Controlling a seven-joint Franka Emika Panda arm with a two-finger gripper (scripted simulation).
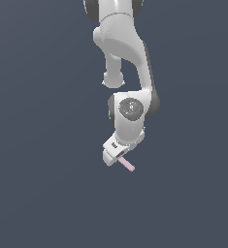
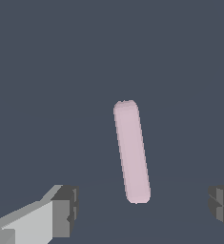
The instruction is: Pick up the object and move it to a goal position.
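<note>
Small pale pink rounded bar lies flat on the plain dark grey floor, between my white gripper's spread dark fingertips, untouched. I judge this the approach step; next I descend, then close across its narrow width.

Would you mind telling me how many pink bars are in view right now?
1. The pink bar lies on the dark surface just beneath the gripper, between its open fingers; nothing suggests another is hidden.
</note>
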